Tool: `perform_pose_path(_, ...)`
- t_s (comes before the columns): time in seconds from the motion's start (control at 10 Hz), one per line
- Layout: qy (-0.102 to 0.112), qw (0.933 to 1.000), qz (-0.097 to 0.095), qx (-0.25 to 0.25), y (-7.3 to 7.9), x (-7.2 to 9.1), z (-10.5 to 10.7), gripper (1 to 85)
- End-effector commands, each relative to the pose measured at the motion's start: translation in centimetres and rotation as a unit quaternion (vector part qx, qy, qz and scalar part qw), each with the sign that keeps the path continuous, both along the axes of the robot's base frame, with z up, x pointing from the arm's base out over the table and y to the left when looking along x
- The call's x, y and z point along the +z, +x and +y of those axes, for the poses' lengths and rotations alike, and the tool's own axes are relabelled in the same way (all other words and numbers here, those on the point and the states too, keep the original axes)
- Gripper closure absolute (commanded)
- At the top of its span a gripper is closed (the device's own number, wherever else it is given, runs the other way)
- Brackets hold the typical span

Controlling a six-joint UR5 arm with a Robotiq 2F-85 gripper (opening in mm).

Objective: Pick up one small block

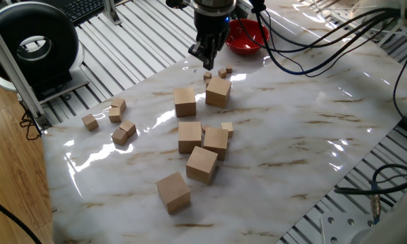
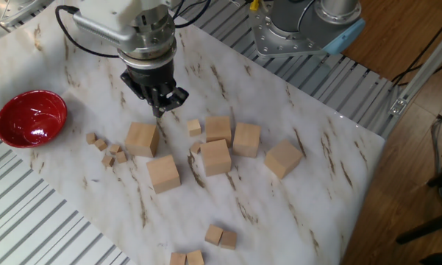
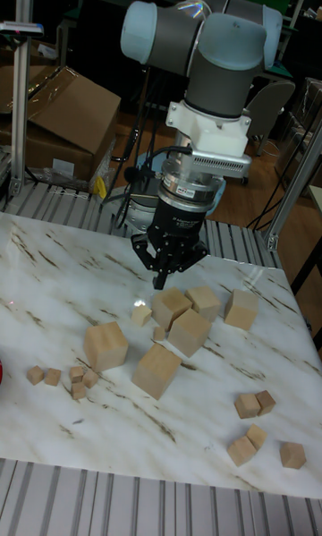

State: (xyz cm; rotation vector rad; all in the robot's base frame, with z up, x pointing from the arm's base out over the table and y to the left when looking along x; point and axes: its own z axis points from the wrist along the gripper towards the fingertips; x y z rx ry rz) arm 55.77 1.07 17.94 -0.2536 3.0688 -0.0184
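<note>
Several plain tan wooden cubes of the largest size lie on the marble table (image 1: 291, 135). One such block (image 1: 218, 91) (image 2: 141, 138) (image 3: 106, 345) sits nearest the red bowl. My gripper (image 1: 206, 62) (image 2: 159, 110) (image 3: 163, 278) hangs just behind that block, well above the table, pointing straight down. Its fingers are pressed together with nothing between them. Another big cube (image 1: 185, 102) (image 2: 163, 174) lies beside the first. The others (image 1: 202, 164) (image 2: 219, 129) cluster in the middle of the table.
A red bowl (image 1: 247, 35) (image 2: 31, 118) stands at the table's edge. Tiny wooden cubes (image 1: 222, 72) (image 2: 107, 151) lie between it and the nearest block. More tiny cubes (image 1: 118, 118) (image 2: 221, 237) sit at the opposite side. Cables (image 1: 325, 41) trail across the table.
</note>
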Motion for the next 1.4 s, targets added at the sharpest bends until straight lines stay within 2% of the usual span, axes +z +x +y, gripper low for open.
perform_pose_path(0.0, 0.000, 0.9998, -0.013, -0.013, 0.7, 0.2, -0.1, 84.7)
perform_pose_path(0.5, 0.008, 0.9998, -0.010, -0.013, 0.5, 0.2, 0.3, 84.7)
perform_pose_path(0.7, 0.029, 0.9993, -0.004, -0.026, 0.2, 0.2, 1.3, 84.7)
perform_pose_path(0.9, 0.045, 0.9985, -0.010, -0.030, 0.6, 0.3, 2.2, 84.7)
perform_pose_path(1.0, 0.031, 0.9990, -0.012, -0.030, 0.6, 0.2, 1.4, 84.7)
perform_pose_path(1.3, 0.034, 0.9992, -0.016, -0.017, 0.8, 0.3, 1.6, 84.7)
